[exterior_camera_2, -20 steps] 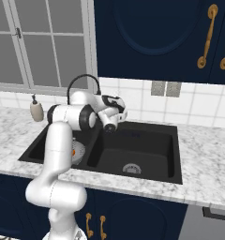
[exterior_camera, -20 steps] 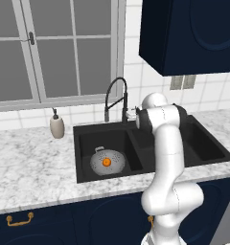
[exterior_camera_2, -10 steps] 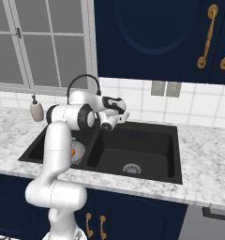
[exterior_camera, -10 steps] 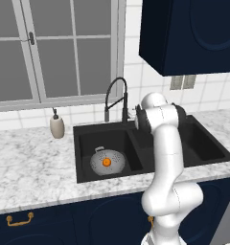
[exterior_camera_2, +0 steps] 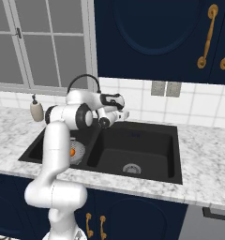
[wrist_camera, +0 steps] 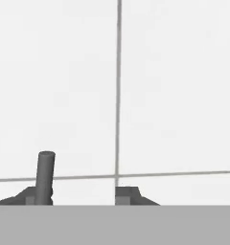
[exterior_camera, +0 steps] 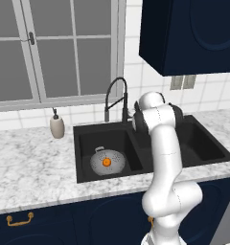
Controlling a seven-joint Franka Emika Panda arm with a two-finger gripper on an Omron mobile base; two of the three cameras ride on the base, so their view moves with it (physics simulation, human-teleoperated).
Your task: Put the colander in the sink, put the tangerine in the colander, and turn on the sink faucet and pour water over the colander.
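My gripper has just opened partway at the faucet, its lever against one finger. The tangerine sits in the colander in the sink; next I'd push the lever, since no water shows.

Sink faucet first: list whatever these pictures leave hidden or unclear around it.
- Left base view: the arm partly covers the sink faucet lever.
- Right base view: the arm hides most of the colander; only part of the tangerine shows.
- Hand view: whether the claw touches the dark lever is unclear.
- Running water: none shows.
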